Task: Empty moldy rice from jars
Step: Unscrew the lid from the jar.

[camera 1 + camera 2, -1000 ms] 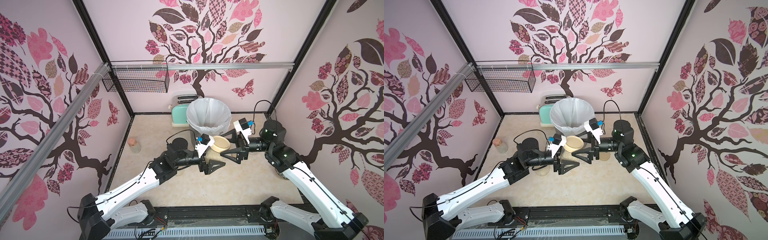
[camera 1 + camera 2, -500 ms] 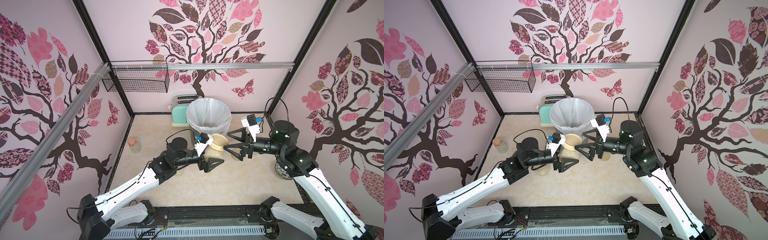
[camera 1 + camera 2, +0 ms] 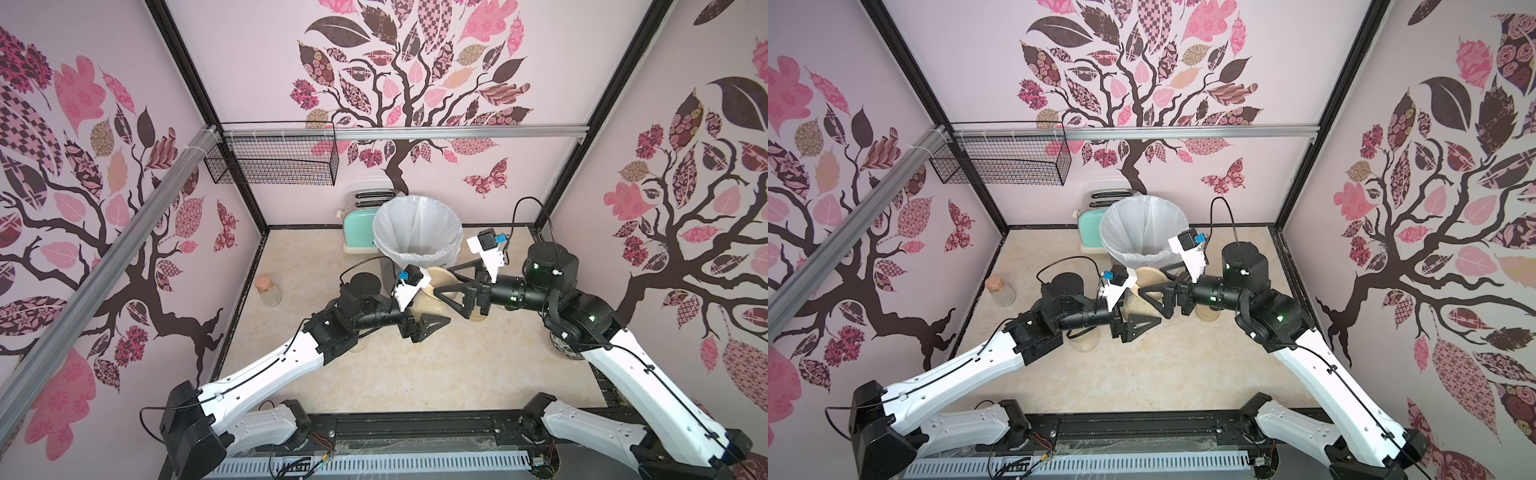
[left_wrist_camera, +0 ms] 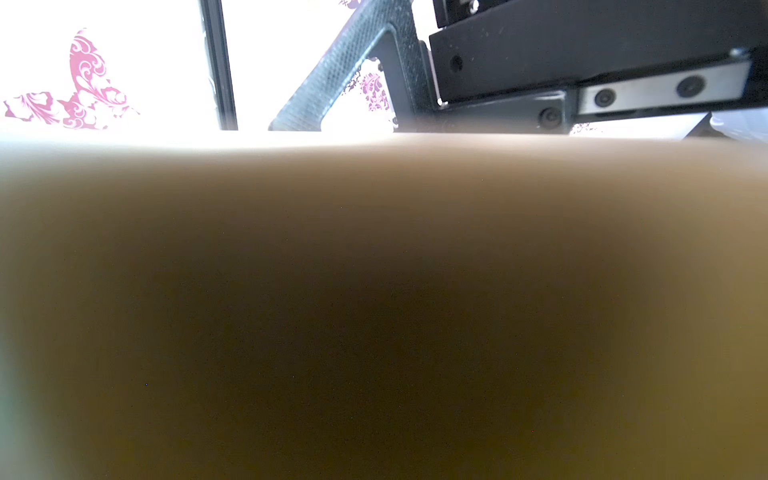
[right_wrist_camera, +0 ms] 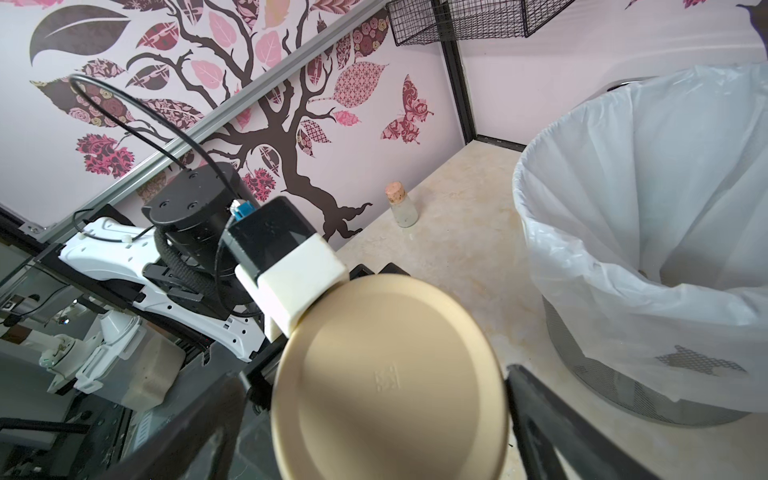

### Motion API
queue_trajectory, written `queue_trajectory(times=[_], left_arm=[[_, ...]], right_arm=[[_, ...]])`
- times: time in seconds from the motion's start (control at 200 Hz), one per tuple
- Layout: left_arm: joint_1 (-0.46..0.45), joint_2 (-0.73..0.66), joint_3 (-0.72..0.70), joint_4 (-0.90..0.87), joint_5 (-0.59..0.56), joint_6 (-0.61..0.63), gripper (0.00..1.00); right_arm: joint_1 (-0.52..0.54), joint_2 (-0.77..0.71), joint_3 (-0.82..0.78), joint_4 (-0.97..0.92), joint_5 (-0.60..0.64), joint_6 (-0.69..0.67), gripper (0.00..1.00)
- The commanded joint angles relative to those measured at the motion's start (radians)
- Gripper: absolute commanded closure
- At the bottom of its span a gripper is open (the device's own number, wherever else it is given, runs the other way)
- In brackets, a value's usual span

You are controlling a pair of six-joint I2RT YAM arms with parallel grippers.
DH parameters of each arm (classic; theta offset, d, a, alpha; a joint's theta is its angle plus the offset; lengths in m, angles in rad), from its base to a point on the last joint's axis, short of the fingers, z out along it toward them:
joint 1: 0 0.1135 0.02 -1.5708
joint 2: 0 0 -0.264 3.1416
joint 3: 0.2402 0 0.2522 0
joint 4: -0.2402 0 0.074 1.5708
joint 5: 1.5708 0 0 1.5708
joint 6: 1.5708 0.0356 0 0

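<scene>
Beige-lidded and upright, the glass jar [image 3: 420,300] of rice [image 3: 1136,308] hangs clamped in your left gripper [image 3: 434,306] above the cream tabletop [image 3: 395,374], just beside the white-lined bin [image 3: 384,245], while your right gripper [image 3: 443,280] stands wide open, jaws straddling the lid [image 5: 390,374].

lid [image 5: 390,382]: tan, smooth, matt, looks plastic | jar [image 3: 1136,307]: clear glass | bin [image 5: 623,395]: grey metal mesh | bag [image 5: 665,187] in bin: thin, crinkly white plastic | bottle [image 5: 402,210] left of bin: clear glass, cork top | toaster [image 3: 359,226] behind bin: shiny mint | desk [image 3: 374,374]: smooth, pale, stone look
</scene>
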Motion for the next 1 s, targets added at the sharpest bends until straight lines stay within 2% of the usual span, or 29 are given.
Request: queue_trajectory(times=[0.0, 0.75, 0.99], left_arm=[[0.004, 0.000, 0.052, 0.093, -0.002, 0.020, 0.34], [0.004, 0.030, 0.073, 0.107, 0.018, 0.006, 0.35], [0.004, 0.028, 0.065, 0.111, 0.024, -0.001, 0.35]], right_arm=[[0.006, -0.007, 0.014, -0.004, 0.041, 0.011, 0.00], [0.007, 0.011, -0.028, -0.022, 0.063, -0.018, 0.01], [0.008, 0.016, -0.043, 0.043, 0.011, -0.023, 0.19]])
